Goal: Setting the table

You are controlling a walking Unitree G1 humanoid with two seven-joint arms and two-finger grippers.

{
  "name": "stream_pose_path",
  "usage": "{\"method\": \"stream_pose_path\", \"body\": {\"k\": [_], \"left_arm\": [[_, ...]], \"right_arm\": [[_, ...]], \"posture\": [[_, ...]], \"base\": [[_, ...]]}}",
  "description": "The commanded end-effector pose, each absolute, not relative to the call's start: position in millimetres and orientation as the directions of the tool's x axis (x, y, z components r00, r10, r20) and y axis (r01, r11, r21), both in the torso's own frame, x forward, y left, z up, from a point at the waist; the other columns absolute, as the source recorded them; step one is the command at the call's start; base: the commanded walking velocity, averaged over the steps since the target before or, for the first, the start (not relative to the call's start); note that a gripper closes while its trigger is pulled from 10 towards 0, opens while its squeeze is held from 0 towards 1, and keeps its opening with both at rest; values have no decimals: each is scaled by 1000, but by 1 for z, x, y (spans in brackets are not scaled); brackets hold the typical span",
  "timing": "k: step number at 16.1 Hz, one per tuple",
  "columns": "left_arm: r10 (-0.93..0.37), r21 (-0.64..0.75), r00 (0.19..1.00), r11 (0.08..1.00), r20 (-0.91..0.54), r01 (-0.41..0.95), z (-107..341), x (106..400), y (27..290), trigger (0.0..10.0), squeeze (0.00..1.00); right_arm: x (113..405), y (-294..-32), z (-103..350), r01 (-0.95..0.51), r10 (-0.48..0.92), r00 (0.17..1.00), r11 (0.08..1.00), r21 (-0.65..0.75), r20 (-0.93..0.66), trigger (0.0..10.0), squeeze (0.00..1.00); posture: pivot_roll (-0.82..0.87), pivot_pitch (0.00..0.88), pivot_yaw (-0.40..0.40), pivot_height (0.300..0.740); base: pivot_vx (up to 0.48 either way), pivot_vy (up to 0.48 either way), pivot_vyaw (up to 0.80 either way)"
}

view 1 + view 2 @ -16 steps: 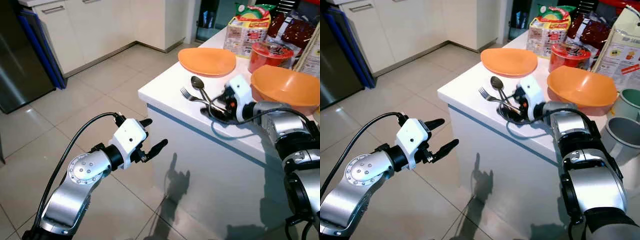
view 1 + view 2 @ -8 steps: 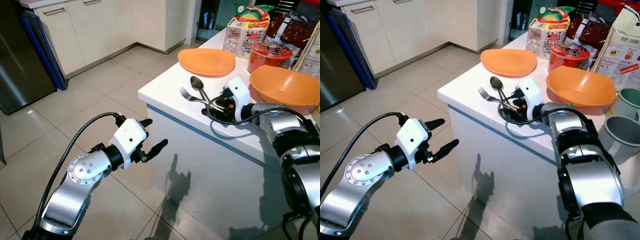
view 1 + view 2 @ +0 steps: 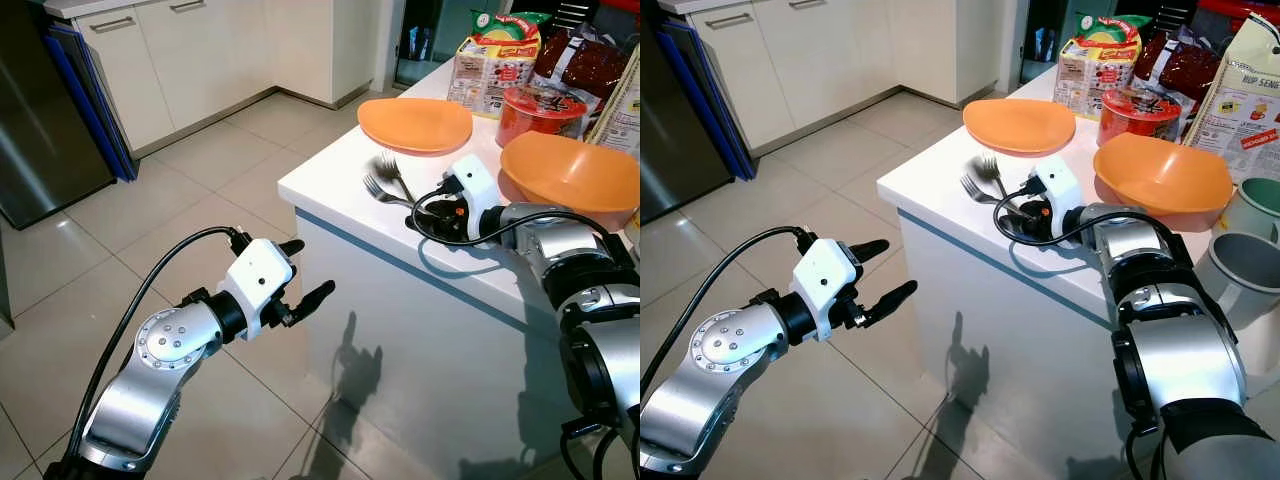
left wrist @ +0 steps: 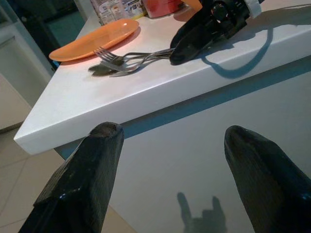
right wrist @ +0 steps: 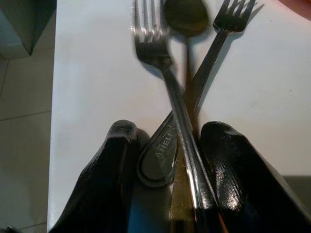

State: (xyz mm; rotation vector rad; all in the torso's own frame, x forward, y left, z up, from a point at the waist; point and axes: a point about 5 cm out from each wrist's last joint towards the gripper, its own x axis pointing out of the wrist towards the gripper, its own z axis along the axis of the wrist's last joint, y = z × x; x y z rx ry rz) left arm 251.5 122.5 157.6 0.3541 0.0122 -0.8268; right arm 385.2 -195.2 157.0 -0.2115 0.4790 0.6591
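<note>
The right gripper, about half open, closes around the cutlery handles at lower centre (thin, slick steel, likely to slide).

Snack bags, fridge, cabinets.

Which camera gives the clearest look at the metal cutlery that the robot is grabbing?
The right wrist view: two silver metal forks and a spoon cross between the right pincer's black fingers. The eye views show the cutlery small on the white counter; the left wrist view shows it far off, side-on.
</note>
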Motion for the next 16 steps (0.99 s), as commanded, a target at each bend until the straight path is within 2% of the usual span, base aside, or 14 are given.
{"method": "stream_pose_path", "body": {"k": [1,8,11,13,16], "left_arm": [[-729,305,666,606,-156,735,159,249,122,10000,0],[-730,306,664,603,-160,737,159,250,121,10000,0],[-727,313,668,605,-158,732,159,251,122,10000,0],[-719,319,679,616,-146,720,160,254,122,10000,0],[-710,323,692,629,-133,707,162,255,122,10000,0]], "right_arm": [[380,-200,143,-624,501,652,781,-27,-569,0,0],[380,-199,141,-616,491,659,787,-35,-570,0,0],[384,-202,147,-573,466,711,818,-51,-527,0,0],[390,-205,162,-512,446,780,858,-37,-439,0,0],[395,-211,180,-466,434,835,885,-15,-338,0,0]], "posture": [[-23,0,51,740],[-25,0,57,740],[-25,0,56,740],[-22,0,48,740],[-18,0,36,740]], "base": [[0,0,0],[0,0,0],[0,0,0],[0,0,0],[0,0,0]]}}
